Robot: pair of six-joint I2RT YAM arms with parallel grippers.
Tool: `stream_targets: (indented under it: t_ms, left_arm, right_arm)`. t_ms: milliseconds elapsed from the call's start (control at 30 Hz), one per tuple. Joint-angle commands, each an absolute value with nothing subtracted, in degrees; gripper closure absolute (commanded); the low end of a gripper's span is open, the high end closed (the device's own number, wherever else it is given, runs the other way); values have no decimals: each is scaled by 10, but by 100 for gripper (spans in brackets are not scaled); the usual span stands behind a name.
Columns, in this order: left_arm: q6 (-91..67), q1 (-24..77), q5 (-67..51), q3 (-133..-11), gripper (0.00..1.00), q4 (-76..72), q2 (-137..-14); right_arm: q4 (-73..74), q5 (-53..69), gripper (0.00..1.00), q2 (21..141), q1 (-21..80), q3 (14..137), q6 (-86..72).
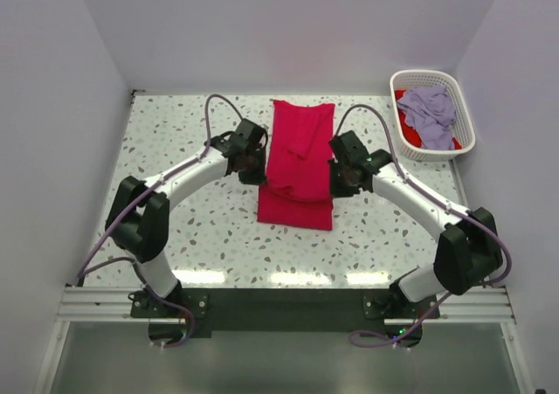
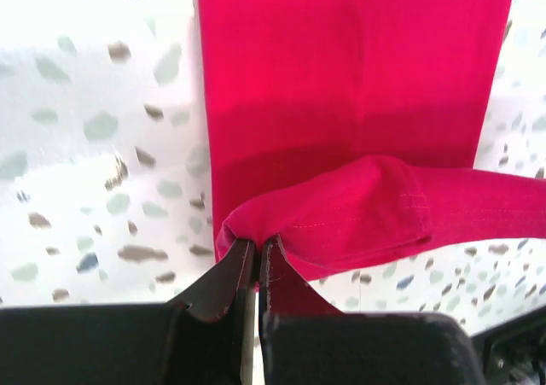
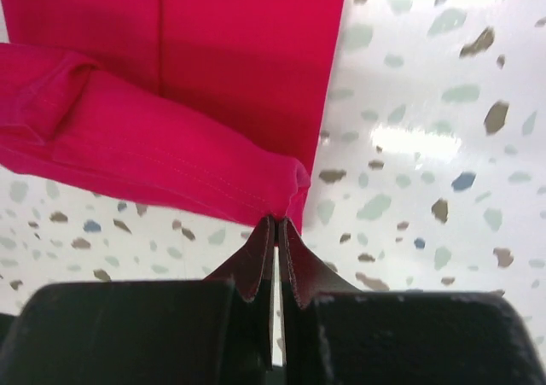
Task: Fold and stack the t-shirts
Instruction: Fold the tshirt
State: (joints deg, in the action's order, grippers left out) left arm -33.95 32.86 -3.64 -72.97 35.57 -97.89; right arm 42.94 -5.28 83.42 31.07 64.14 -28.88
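Observation:
A crimson red t-shirt [image 1: 297, 162] lies as a long narrow folded strip in the middle of the speckled table. My left gripper [image 1: 254, 169] is shut on its left edge, and in the left wrist view [image 2: 256, 247] the pinched cloth [image 2: 341, 206] is lifted and folded over the flat part. My right gripper [image 1: 339, 180] is shut on the right edge; the right wrist view [image 3: 276, 224] shows the raised fold [image 3: 162, 163]. A lavender t-shirt [image 1: 428, 107] lies on top of a red one [image 1: 430, 136] in the basket.
The white slotted basket [image 1: 465, 127] stands at the back right of the table, close to the right wall. White walls enclose the table on the left, back and right. The arms' bases sit on a rail at the near edge.

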Motion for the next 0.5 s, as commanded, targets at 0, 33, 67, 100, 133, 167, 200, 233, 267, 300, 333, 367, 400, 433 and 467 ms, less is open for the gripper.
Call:
stream_targets:
  t_ms: [0,33,67,100,133,167,200,233,267,300,333,367,400,433,467]
  left_arm:
    - [-288,309,-10,-805,100,340,-1025]
    - [-286,307,-8,-828,100,334,-1034]
    - [-282,302,-5,-837,100,330,-1041]
    - [-275,299,-4,-854,100,323,-1055]
    - [-272,295,-4,-862,100,316,-1062]
    - [-271,289,-2,-872,100,315,-1074]
    - [-266,286,-2,-888,100,315,-1079]
    - [-263,283,-3,-894,100,307,-1085]
    - [-261,279,-5,-900,100,302,-1091]
    - [-254,277,-11,-905,99,296,-1104]
    - [-250,276,-12,-916,99,289,-1111]
    - [-246,273,-14,-920,99,287,-1118]
    - [-240,272,-15,-929,98,285,-1131]
    - [-236,271,-15,-931,98,277,-1137]
    - [-235,269,-13,-933,98,274,-1143]
  right_arm:
    - [375,-56,100,857,280,692,-249]
    - [368,-55,100,870,268,697,-244]
    - [363,-50,100,875,261,701,-243]
    - [359,-46,100,881,247,707,-242]
    - [350,-35,100,892,239,710,-242]
    - [345,-30,100,897,233,715,-241]
    - [339,-24,100,903,222,717,-241]
    - [335,-22,100,910,217,722,-238]
    - [332,-18,100,924,214,726,-237]
    - [330,-17,100,931,207,735,-236]
    - [324,-17,100,936,204,739,-233]
    - [321,-16,100,949,200,741,-233]
    - [317,-12,100,954,193,744,-233]
    - [313,-10,100,961,190,746,-234]
    - [304,-8,100,968,187,749,-235]
